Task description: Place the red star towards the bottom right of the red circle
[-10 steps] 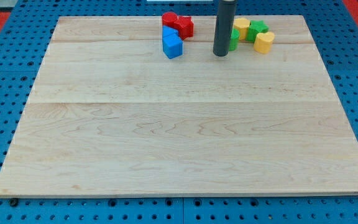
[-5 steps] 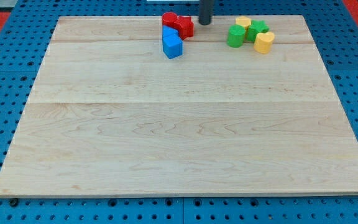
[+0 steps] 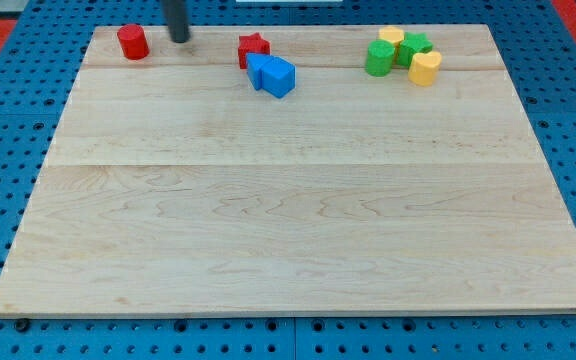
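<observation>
Progress, judged from the present layout alone: partly made, not finished. Red star (image 3: 253,48) lying well to the view's right of my tip (image 3: 180,39) and a little lower, near the top edge of the bench (image 3: 288,230). Red circle (image 3: 133,42) standing just to the view's left of my tip, apart from it, with a small strip of bare wood between. So, star already on the right side of the circle, but far off and almost level with it, hardly below; probably still to be brought closer and further down before "bottom right" reads clearly. No pincer on this arm at all, only a straight dark rod, so nothing to open or close and nothing held; my tip resting on the wood between the two red blocks, much nearer the circle, touching neither as far as can be seen. Two blue blocks (image 3: 271,74), shapes hard to tell exactly, pressed together right below the star and seemingly touching it, further right of my tip and lower. Far to the right of my tip, cluster of two green blocks (image 3: 379,58) and two yellow blocks (image 3: 425,68), tight together, not involved. Possible trouble: blue pair so close under the star, likely to be dragged along with any push downward.
</observation>
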Robot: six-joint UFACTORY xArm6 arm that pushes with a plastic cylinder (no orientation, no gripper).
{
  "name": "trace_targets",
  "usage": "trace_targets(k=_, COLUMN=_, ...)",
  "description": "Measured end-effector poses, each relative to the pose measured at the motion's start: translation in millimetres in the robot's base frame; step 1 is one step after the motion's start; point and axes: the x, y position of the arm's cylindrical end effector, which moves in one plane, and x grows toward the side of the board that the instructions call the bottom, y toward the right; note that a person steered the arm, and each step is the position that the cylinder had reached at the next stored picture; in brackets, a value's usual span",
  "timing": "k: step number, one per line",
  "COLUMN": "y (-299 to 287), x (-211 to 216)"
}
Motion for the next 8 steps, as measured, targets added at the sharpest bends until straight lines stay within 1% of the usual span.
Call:
trace_targets(k=1, y=107.8, x=0.0)
trace_targets(k=2, y=124.1, x=9.8)
trace_targets(k=3, y=107.9, x=36.5)
trace_targets(k=4, y=73.6, x=42.7)
trace_targets(k=5, y=35.9, x=38.1)
trace_targets(k=6, y=47.2, x=24.1)
trace_targets(k=7, y=25.1, x=22.3)
trace_targets(k=8, y=29.7, x=42.8)
